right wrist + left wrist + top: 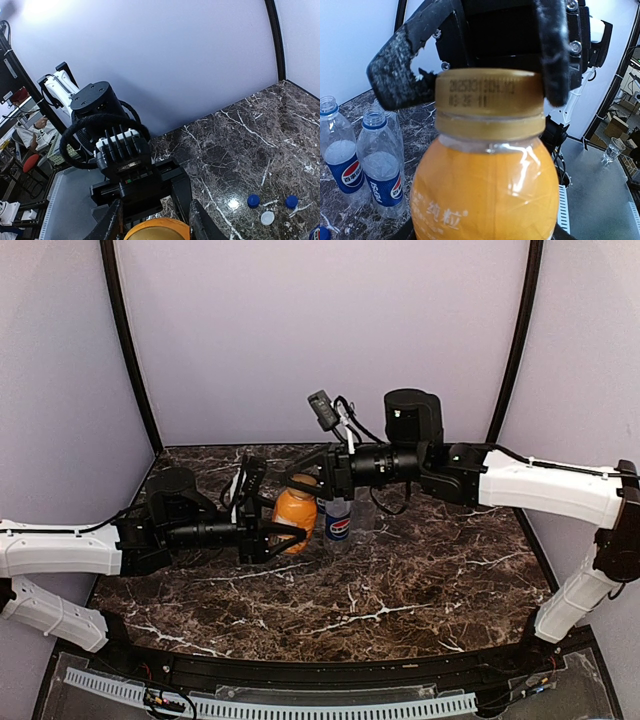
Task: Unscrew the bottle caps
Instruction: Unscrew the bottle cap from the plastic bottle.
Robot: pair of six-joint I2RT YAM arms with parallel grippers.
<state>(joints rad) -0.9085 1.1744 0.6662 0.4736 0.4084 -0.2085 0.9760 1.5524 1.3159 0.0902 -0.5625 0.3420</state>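
A short orange bottle [294, 518] is held up in the air left of the table's middle, and my left gripper [283, 532] is shut round its body from the left. Its gold cap [490, 102] is still screwed on. My right gripper [303, 483] reaches in from the right with its fingers [553, 60] pressed against both sides of that cap. In the right wrist view the gold cap [157, 232] sits between the two fingers [113, 225]. Three loose caps lie on the marble: blue [253, 201], blue [291, 201] and white [268, 218].
Two clear Pepsi bottles [344, 160] [381, 172] stand uncapped lower down than the orange one, with a third clear bottle [395, 125] behind them. From above, the Pepsi bottle [338, 520] almost touches the orange bottle. Purple walls close the back and sides.
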